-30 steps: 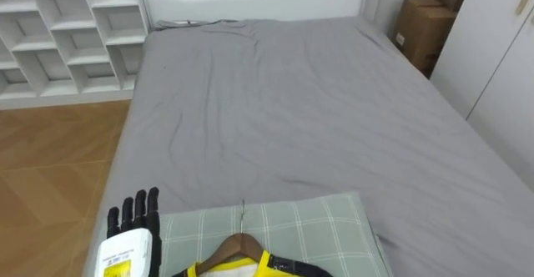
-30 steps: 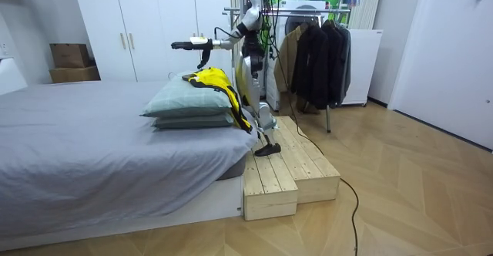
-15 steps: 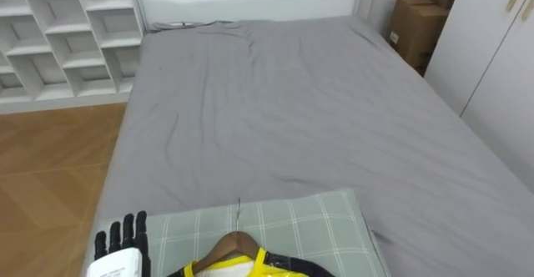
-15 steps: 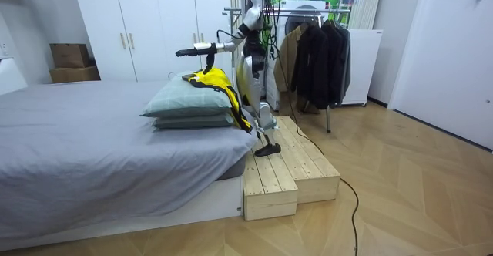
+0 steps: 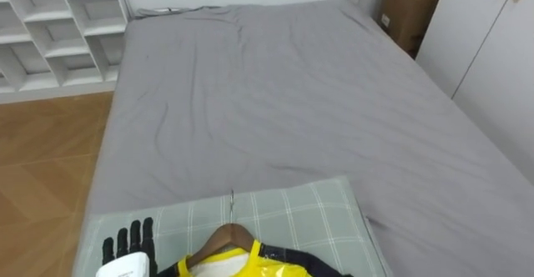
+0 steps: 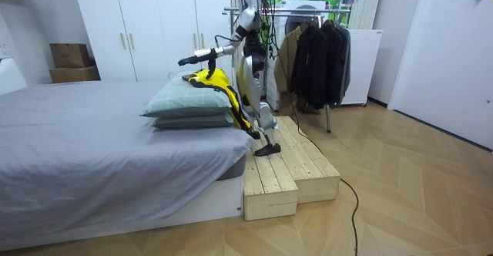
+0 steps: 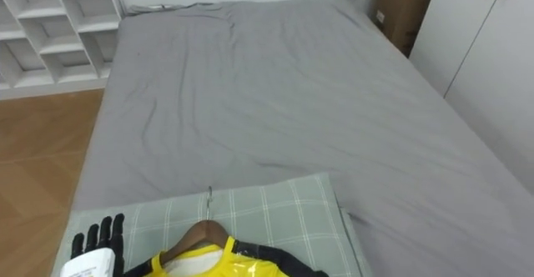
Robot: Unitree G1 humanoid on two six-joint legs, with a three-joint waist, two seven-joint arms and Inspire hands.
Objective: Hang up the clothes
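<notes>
Robot stands on the wooden step (image 6: 286,176) at the bed's (image 5: 275,102) end, facing the stacked pillows. Left hand (image 5: 126,247) hovers over the near left corner of the green checked pillow (image 5: 304,214), fingers straight, released, holding nothing.

Task thing: yellow jacket (image 5: 244,265) with dark trim, on a wooden hanger (image 5: 222,237), lying on top of that pillow. The hanger's wire hook (image 5: 232,205) points up the bed. Hand sits just beside the jacket, apart from it.

Step in hand, I judge: reach and grasp the hanger. To do it well, move the hand right to the hanger's neck, below the hook, and curl the fingers round the wood, not the slippery jacket. Lift straight up so the jacket stays on both hanger shoulders and the hook stays free for the rail.

Containers:
- Clothes rack (image 6: 314,49) behind the robot holds dark coats.
- Cardboard box (image 5: 405,13) by the wardrobe (image 5: 492,68); contents can't be told.
- White cubby shelves (image 5: 52,28): nothing seen in the visible compartments.
- Wardrobe doors closed.
</notes>
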